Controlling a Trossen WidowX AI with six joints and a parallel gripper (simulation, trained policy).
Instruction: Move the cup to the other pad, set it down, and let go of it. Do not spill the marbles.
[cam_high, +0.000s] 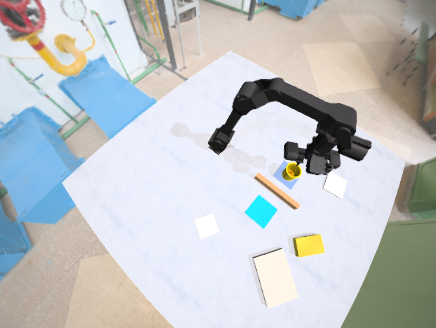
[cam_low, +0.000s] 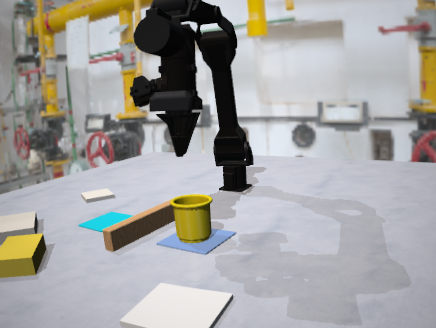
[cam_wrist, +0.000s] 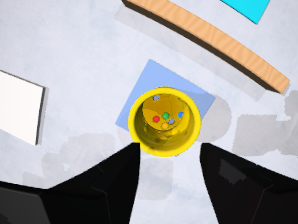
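Cup (cam_high: 292, 172) (cam_low: 193, 220) (cam_wrist: 134, 122) upright on blue pad (cam_high: 280, 176) (cam_low: 220, 241) (cam_wrist: 150, 75), marbles (cam_wrist: 165, 116) inside; hand (cam_high: 299, 164) (cam_low: 181, 154) (cam_wrist: 170, 150) above, fingers apart.

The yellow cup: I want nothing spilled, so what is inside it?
Several small marbles lie in the yellow round cup: a red one, a green one, a blue one, plus greyish and yellowish ones. Any covered by others cannot be seen.
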